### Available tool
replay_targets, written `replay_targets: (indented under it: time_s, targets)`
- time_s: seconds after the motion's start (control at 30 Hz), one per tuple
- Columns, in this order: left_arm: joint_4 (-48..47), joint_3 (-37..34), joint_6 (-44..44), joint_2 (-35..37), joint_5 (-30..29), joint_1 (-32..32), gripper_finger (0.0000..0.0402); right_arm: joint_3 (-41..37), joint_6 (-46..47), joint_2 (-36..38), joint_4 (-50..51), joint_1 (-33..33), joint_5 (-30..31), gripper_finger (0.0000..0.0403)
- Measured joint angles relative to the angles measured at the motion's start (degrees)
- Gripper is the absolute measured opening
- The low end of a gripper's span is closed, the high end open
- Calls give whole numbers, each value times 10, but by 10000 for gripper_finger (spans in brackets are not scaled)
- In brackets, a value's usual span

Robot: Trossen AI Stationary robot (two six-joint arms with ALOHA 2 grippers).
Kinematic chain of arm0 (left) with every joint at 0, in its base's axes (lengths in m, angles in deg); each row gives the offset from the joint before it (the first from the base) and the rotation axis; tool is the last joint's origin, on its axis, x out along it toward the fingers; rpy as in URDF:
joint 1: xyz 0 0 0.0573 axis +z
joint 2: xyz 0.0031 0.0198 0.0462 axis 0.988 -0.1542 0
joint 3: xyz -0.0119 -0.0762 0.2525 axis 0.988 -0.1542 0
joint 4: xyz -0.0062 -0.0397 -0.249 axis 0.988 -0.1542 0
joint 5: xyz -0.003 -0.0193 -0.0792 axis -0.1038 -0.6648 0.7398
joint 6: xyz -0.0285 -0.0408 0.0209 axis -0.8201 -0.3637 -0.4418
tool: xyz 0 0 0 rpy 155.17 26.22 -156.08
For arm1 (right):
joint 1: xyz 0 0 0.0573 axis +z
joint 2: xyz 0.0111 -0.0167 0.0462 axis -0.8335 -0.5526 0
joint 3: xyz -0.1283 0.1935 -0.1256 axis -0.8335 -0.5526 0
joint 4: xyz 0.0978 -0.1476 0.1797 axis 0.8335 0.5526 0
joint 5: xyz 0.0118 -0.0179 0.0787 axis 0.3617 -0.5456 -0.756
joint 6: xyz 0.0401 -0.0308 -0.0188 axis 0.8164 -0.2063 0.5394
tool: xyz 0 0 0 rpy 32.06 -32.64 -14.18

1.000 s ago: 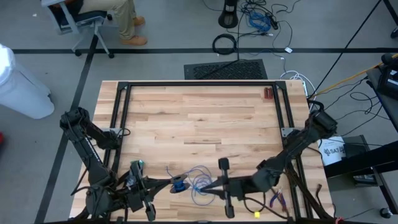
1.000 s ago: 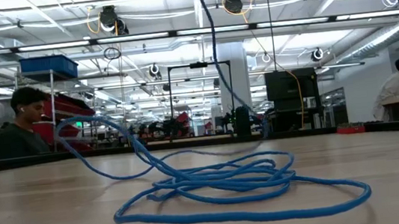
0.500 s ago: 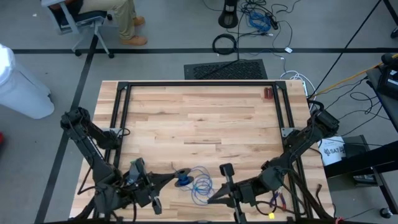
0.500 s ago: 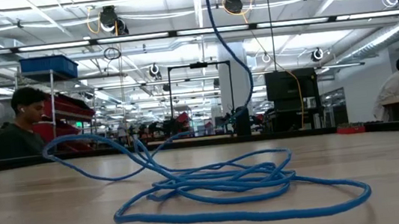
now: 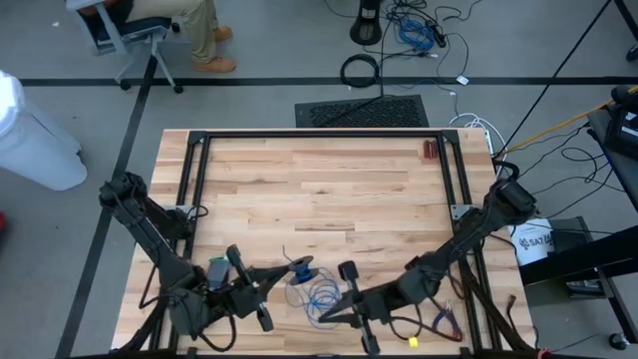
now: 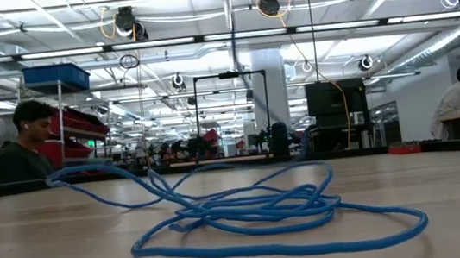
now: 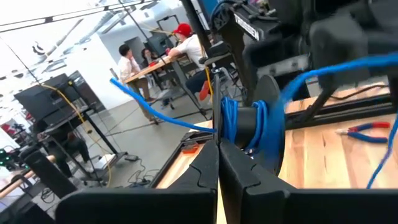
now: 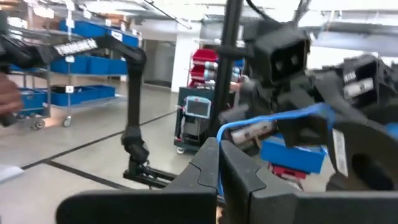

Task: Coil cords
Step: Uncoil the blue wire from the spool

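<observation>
A thin blue cord (image 5: 321,295) lies partly as a loose heap (image 6: 257,213) on the wooden table near its front edge. Part of it is wound on a small black spool (image 5: 301,268) with blue turns (image 7: 239,124). My left gripper (image 5: 285,274) is shut on that spool, held above the table. My right gripper (image 5: 325,317), just right of the heap, is shut on a stretch of the cord (image 8: 261,121) that runs across to the spool. One thin strand (image 6: 234,68) rises from the heap out of the low view. My left gripper pinches the spool's near black flange (image 7: 216,121) by its rim between its two fingers, coming in level from the table's left. The spool is lifted clear of the table, with the wound cord just beyond the fingertips. My right gripper pinches a single strand of the blue cord (image 8: 222,134) between its fingertips, coming in about level from the table's right. From the fingers the strand runs up in the air toward the spool; the rest trails down to the heap.
Red-handled pliers (image 5: 445,321) lie at the near right corner. A black frame (image 5: 319,135) runs round the table's far half, with a small dark red object (image 5: 429,150) at the far right. Bare wood stretches across the table's middle and far part.
My left gripper has carried the spool toward the table's right and far side, still shut on it. My right gripper has turned a little at the wrist, keeping its hold. The cord's raised loop at the left of the heap has sunk lower and flatter.
</observation>
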Motion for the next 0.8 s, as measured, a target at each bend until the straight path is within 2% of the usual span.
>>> replay_targets:
  time_s: [0.2, 0.6, 0.8]
  targets:
    - [4, 0, 0, -1, 1, -1, 2, 0, 29, -20, 42, -26, -16, 0]
    - [5, 0, 0, -1, 1, -5, 2, 0, 73, -30, 149, -56, -8, 0]
    - [22, 0, 1, -1, 25, -8, 2, 0, 79, -29, 199, -65, -7, 0]
